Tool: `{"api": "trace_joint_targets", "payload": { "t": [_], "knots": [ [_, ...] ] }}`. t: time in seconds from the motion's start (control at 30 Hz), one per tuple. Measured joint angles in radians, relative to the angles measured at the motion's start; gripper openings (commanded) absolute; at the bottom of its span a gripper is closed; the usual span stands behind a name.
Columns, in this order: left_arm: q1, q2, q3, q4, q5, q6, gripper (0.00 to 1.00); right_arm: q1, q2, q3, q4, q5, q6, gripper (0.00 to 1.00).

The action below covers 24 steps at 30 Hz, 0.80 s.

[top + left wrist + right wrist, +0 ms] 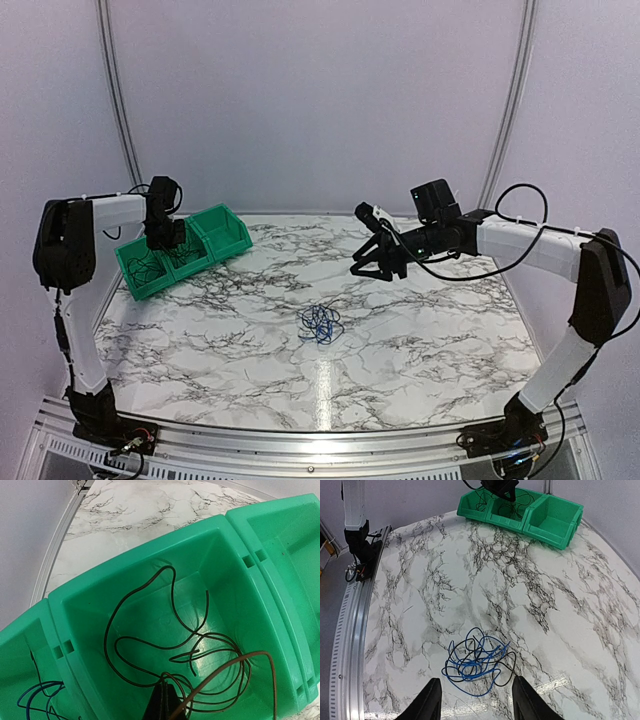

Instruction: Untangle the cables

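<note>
Cables (477, 662) lie in a roundish knot on the table (570, 605).

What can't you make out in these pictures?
Left tool: left wrist view's bottom edge cuts it off; open or shut is unclear.
Knot of cables: strands overlap in right wrist view, too small from above; count unknown.
Blue cable in the end bin: left wrist view's corner cuts it off.

The left pincer (162, 704) is cropped, its grip unreadable.
</note>
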Motion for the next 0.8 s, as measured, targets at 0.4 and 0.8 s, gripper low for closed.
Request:
{"api": "trace_joint_targets", "payload": {
  "t": [0.4, 0.8],
  "knots": [
    [0.0, -0.013, 0.024, -0.013, -0.03, 0.018, 0.37, 0.0, 0.001, 0.0, -0.013, -0.007, -0.005, 0.49],
    [0.027, -0.122, 0.024, -0.014, -0.009, 0.014, 0.47, 0.0, 0.006, 0.002, -0.016, -0.008, -0.006, 0.49]
  ]
}}
